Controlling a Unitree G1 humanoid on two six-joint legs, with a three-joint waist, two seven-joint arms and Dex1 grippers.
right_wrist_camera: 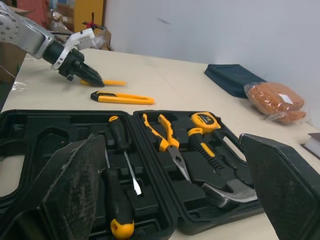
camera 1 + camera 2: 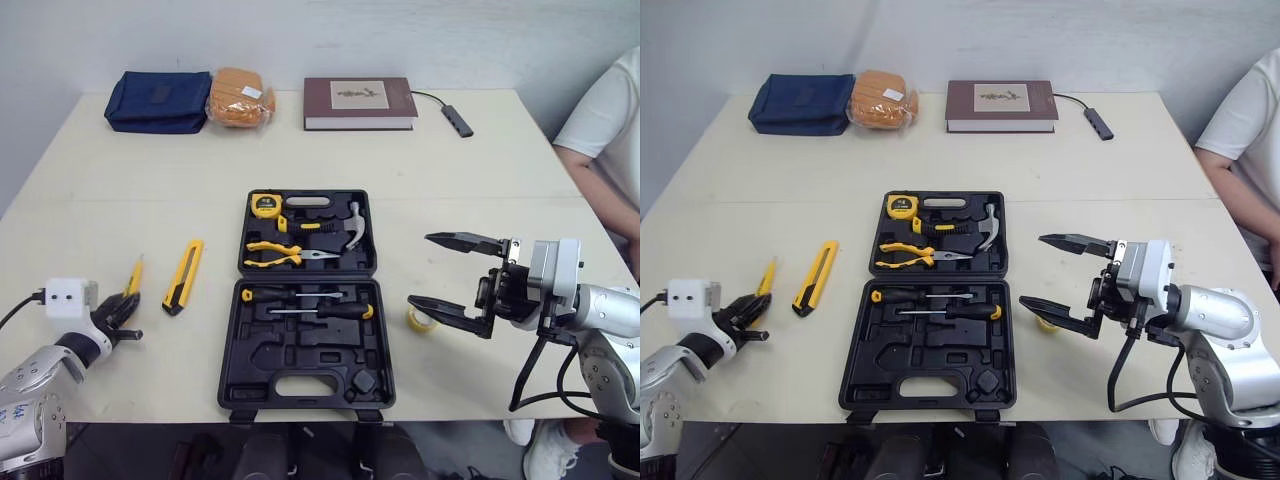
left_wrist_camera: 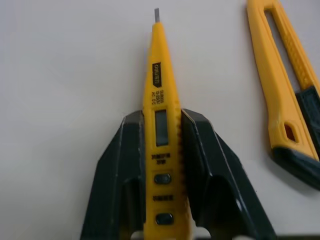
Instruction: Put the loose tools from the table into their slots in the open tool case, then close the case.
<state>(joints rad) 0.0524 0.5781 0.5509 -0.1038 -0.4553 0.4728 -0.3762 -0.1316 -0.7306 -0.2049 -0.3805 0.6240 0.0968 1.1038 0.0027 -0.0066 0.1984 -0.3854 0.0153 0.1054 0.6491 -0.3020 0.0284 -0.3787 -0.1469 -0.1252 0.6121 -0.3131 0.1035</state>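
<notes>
Tester pen sits gripped between the left fingers.

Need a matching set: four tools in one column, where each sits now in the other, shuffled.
Tools:
1. tester pen
2. utility knife
3. tape roll
4. hammer

Places:
a. on the table, right of the tool case
b. slotted in the case's far half
c. clamped in the left claw
d. loose on the table, left of the case

Pairs: 1-c, 2-d, 3-a, 4-b
</notes>
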